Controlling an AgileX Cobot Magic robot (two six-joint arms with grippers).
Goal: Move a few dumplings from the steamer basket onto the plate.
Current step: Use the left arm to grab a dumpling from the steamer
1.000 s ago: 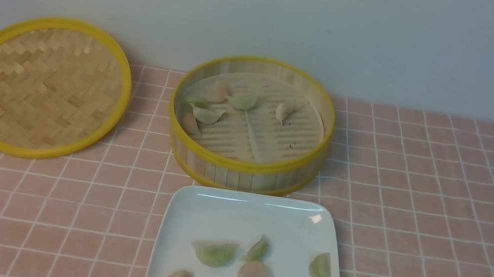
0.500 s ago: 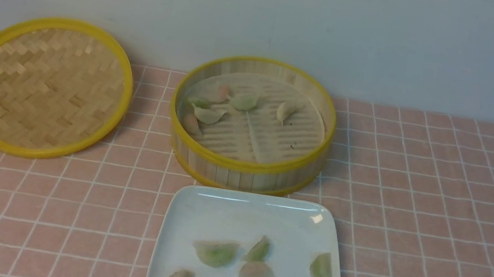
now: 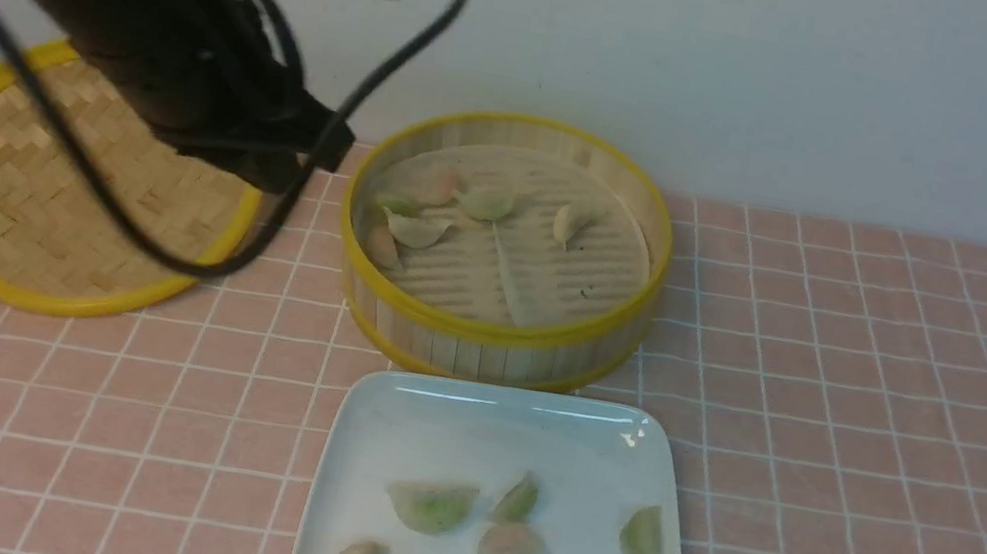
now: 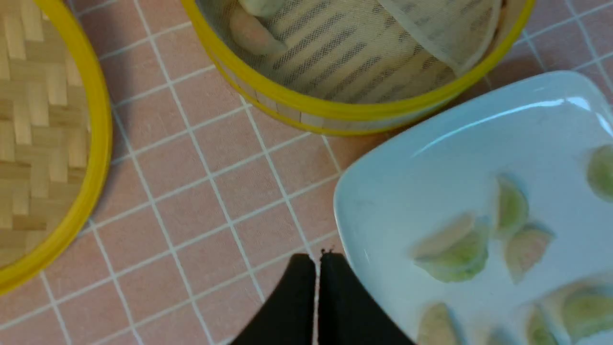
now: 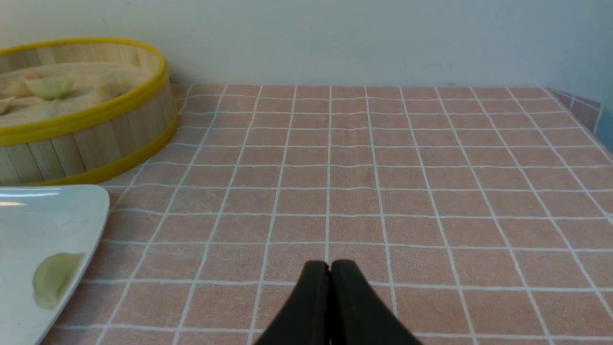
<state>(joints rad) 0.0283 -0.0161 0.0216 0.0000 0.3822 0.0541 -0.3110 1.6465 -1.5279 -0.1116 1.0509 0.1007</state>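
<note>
Dumplings are sitting in two groups: several are lying in the basket, bunched toward its left half, and more are resting on the plate just in front of it.

Furthest left, the lid is leaning against the wall, showing a herringbone bamboo weave inside a yellow rim. The left arm is hanging over the lid and reaching toward the basket's left rim. Its left fingers are pressing together with nothing between them. The wrist view is showing them above the pink, white-gridded cloth, just beside the plate's corner, with the basket further ahead. That is making the left arm much the nearer one, with the basket's dumplings lying to the right of its tip.

Against the basket's left wall a pink dumpling is running along the curve, and a pale dumpling beside it is lying crosswise. The basket is showing upright slats between yellow hoops, with a fine mesh liner covering its ridged floor. Each dumpling is looking soft, pleated and translucent, and probably slippery to pinch. The plate is gleaming white, with rounded corners.

Far right, the right fingers are closed and empty, hovering over the cloth, well apart from the basket.
</note>
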